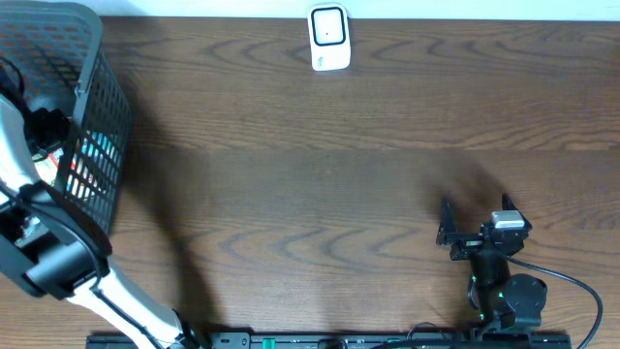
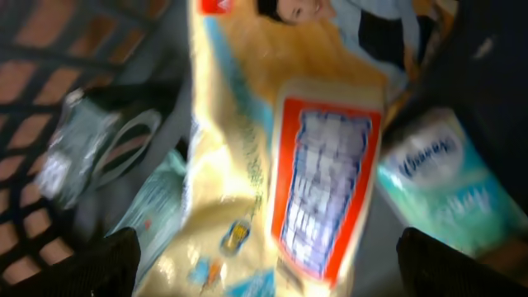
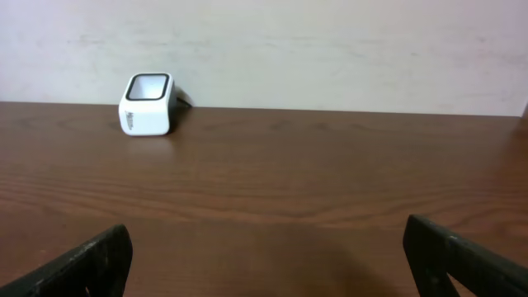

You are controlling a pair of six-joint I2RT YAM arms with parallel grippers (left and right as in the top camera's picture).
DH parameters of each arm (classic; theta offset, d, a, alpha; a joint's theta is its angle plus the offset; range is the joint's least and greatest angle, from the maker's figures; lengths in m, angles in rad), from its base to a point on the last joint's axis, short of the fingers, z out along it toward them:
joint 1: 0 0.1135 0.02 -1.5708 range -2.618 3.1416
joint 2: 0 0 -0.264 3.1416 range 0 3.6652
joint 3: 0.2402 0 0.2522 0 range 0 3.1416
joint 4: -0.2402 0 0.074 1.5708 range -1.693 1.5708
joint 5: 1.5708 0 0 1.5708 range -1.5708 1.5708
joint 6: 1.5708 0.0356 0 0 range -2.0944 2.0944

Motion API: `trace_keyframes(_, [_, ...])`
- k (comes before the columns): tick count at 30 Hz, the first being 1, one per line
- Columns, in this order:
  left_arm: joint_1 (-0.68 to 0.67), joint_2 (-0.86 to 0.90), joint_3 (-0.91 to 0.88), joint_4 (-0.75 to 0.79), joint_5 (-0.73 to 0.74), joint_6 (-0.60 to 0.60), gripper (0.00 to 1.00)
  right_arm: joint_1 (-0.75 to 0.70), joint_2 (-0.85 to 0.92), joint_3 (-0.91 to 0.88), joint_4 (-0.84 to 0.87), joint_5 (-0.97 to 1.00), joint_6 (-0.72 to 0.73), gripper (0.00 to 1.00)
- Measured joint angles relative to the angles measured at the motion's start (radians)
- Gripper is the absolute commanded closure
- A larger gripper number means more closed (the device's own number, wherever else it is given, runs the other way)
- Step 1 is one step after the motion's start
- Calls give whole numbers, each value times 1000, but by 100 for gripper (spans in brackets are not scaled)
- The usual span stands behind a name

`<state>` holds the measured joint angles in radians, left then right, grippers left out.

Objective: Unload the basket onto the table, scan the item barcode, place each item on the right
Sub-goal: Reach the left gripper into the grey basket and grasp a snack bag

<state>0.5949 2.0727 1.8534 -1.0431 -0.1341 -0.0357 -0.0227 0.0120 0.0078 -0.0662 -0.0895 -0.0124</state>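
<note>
Task barely begun. Left pincer (image 2: 276, 268) wide open, empty, poised above yellow packet (image 2: 247, 165) inside basket (image 1: 92, 58), far left. Right pincer (image 3: 264, 256) wide open, empty, near right. Scanner (image 1: 328, 37) far centre of desk. Grasp, carry, scan all remain.

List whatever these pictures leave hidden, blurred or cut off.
- Left wrist view: print on the yellow package is blurred; no barcode can be read.
- Left wrist view: the tissue pack is blurred too.
- Overhead: what lies in the basket is screened by its mesh and the left arm; the frame edge crops it.
- Overhead: the scanner is too small to show detail.
</note>
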Motion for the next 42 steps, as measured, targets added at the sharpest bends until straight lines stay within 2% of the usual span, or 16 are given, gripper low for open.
trace_keyframes(6, [0,116,0,50,0,14,3,0,0,0,0,0,0,1])
trace_keyframes(7, [0,134,0,54,0,15,8,0,0,0,0,0,0,1])
trace_keyframes(10, [1,162,0,56,-3,16,42,0,0,0,0,0,0,1])
trace_keyframes(12, [1,167,0,58,0,27,57,0,0,0,0,0,0,1])
trace_keyframes(15, [-3,167,0,59,-3,37,59,0,0,0,0,0,0,1])
trace_keyframes(17, [-3,166,0,58,-3,35,69,0,0,0,0,0,0,1])
trace_keyframes(19, [-3,157,0,55,-3,30,88,0,0,0,0,0,0,1])
trace_keyframes(25, [-2,60,0,52,0,23,90,0,0,0,0,0,0,1])
trace_keyframes(32, [-2,-210,0,66,0,-26,92,0,0,0,0,0,0,1])
trace_keyframes(36, [-2,-372,0,84,1,-107,92,0,0,0,0,0,0,1])
trace_keyframes(42, [0,-554,0,106,30,-291,92,0,0,0,0,0,0,1])
